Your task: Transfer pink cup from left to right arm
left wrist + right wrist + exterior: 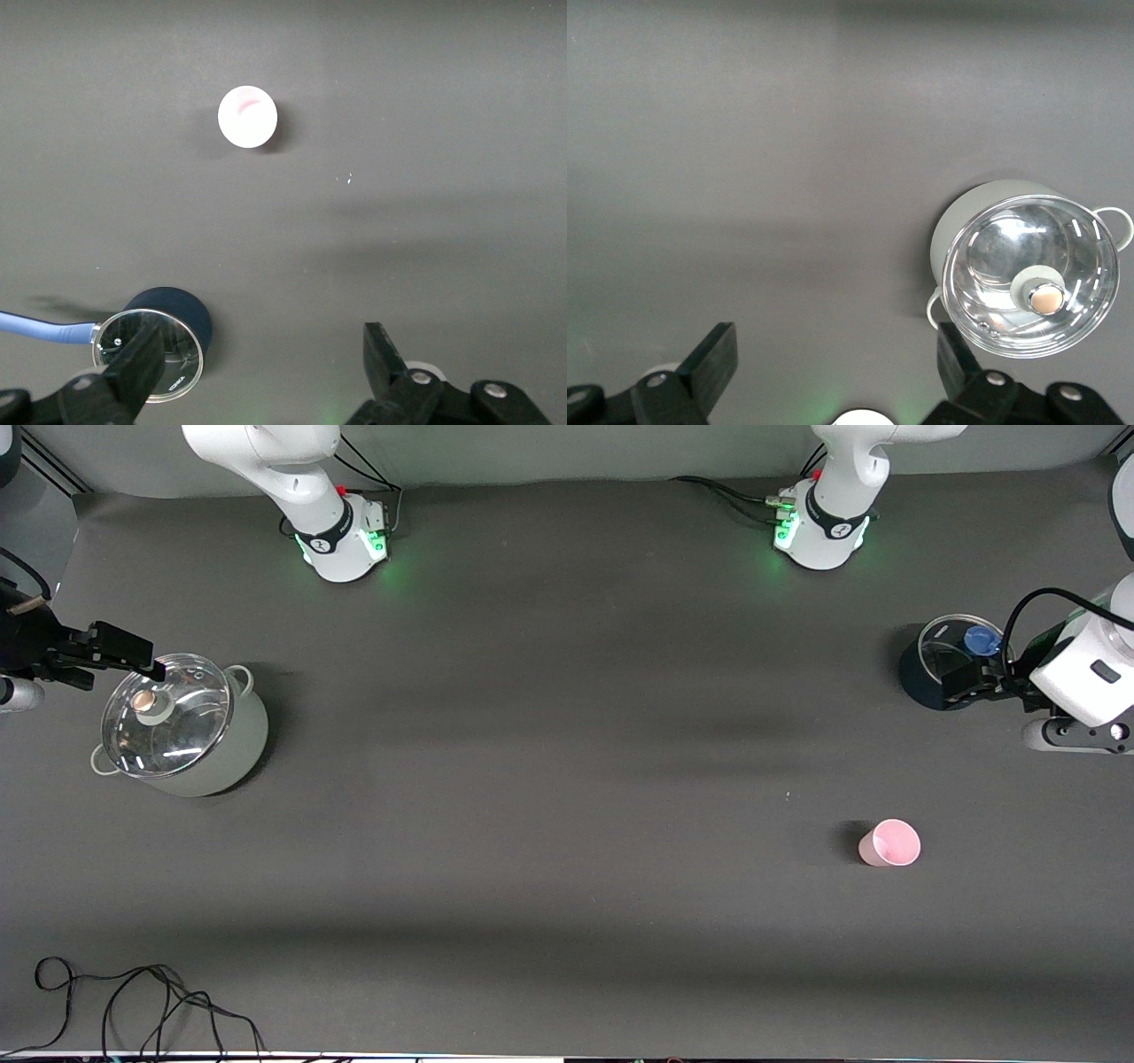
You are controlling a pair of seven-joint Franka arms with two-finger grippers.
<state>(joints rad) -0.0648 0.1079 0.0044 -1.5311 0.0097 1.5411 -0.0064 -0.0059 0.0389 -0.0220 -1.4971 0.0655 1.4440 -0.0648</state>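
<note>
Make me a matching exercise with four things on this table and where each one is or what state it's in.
1. pink cup
2. grey pot
3. dark pot
4. left tool

a. fingers open, holding nothing
b. glass lid on, at the right arm's end
c. upright, alone, nearest the front camera
d. blue handle, at the left arm's end

Pairs: 1-c, 2-b, 3-d, 4-a

Dark grey table [549,717] is carrying a pale green lidded pot [190,731] at the right arm's end, a dark blue lidded pot [930,677] at the left arm's end, an upright pink cup [890,843] nearer the front camera, and a black cable [142,1001] lying at the front edge.
</note>
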